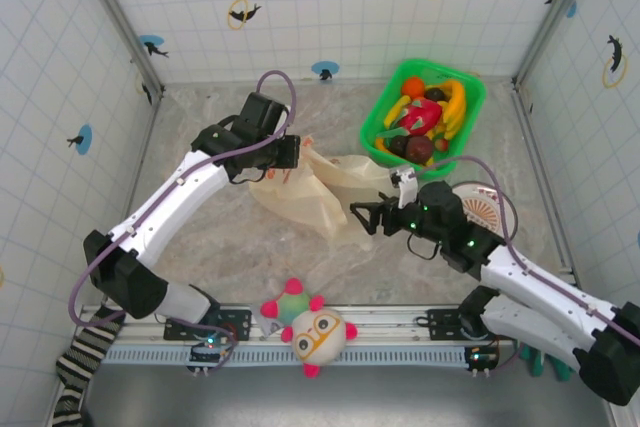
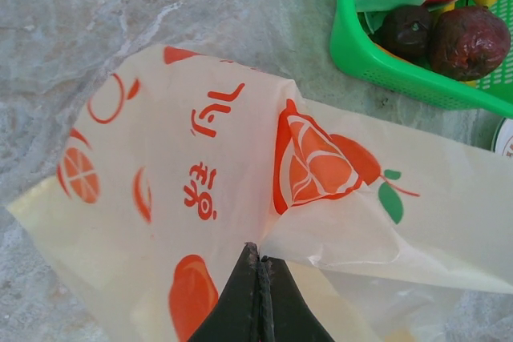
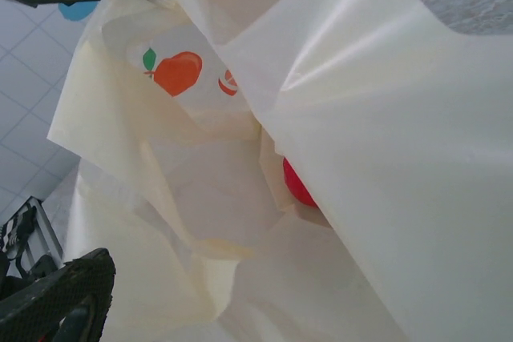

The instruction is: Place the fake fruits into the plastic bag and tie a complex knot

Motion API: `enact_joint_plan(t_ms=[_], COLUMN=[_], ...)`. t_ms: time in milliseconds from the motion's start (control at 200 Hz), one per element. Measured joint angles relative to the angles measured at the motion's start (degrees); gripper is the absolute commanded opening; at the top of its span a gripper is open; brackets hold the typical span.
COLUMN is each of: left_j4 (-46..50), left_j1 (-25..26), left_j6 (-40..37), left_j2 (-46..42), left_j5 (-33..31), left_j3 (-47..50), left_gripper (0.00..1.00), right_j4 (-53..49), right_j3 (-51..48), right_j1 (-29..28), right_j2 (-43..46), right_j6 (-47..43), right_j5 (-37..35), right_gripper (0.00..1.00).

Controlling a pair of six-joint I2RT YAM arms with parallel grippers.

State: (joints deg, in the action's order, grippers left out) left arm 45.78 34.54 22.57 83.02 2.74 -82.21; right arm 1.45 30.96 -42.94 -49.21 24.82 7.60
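Bag edge is pinched in your left hand (image 2: 258, 290), which is pressed shut and holds the bag (image 1: 300, 192) up off the worktop (image 1: 400, 272). Your right hand (image 1: 366, 215) is spread wide with nothing in it, right by the bag's mouth. Inside the bag you can see one red fruit (image 3: 298, 185). More fruits (image 1: 425, 115) sit in the green basket (image 2: 357, 50), just behind your right hand. I think you are on the filling step, and no knot is made yet. Next, I think, move the right hand to the basket, grab one fruit, and drop it into the open bag.
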Motion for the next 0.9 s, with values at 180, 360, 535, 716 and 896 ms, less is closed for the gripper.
enact_joint_plan(t_ms=[180, 360, 535, 716, 896], left_j4=[-0.1, -1.4, -2.2, -3.2, -3.4], left_j1=[0.0, 0.0, -0.1, -0.1, -0.1], left_j6=[0.0, 0.0, 0.0, 0.0, 0.0], left_j2=[0.0, 0.1, 1.0, 1.7, 2.6], left_j5=[0.3, 1.7, 2.3, 2.1, 1.2], left_j3=[0.0, 0.0, 0.0, 0.0, 0.0], left_gripper=[0.0, 0.0, 0.0, 0.0, 0.0], right_j4=[-3.5, 0.6, 6.2, 7.8, 1.4], right_j3=[4.6, 4.3, 2.3, 1.7, 1.7], right_j1=[4.1, 2.6, -1.4, -5.7, -7.1], right_j2=[0.5, -3.8, -9.6, -10.7, -4.6], right_j6=[-0.9, -1.0, -0.6, 0.1, -1.1], right_j5=[2.2, 7.3, 12.2, 16.9, 18.2], right_gripper=[1.0, 1.0, 1.0, 1.0, 1.0])
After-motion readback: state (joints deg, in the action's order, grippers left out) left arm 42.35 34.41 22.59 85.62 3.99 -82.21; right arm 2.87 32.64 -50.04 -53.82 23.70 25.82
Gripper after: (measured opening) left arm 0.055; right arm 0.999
